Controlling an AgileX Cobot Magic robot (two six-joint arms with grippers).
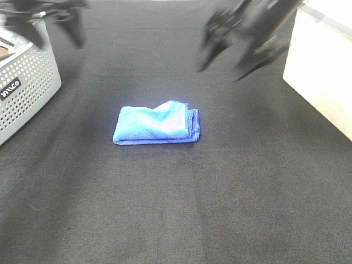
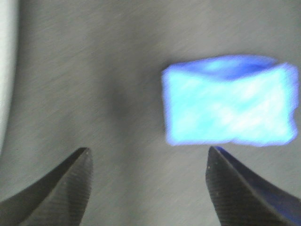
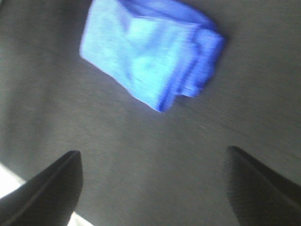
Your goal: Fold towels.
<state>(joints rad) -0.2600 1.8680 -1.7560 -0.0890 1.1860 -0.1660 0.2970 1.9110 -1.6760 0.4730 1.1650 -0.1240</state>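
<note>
The near stretch of the black cloth-covered table [image 1: 176,220] is bare. Toward the middle lies the blue towel [image 1: 157,125], folded into a compact rectangle, long axis running left to right, its layered edges stacked at the right end. At far left stands a grey perforated basket [image 1: 25,88] with white lettering. The left gripper [image 1: 52,30] and right gripper [image 1: 228,63] hover beyond, jaws spread wide, holding nothing.
</note>
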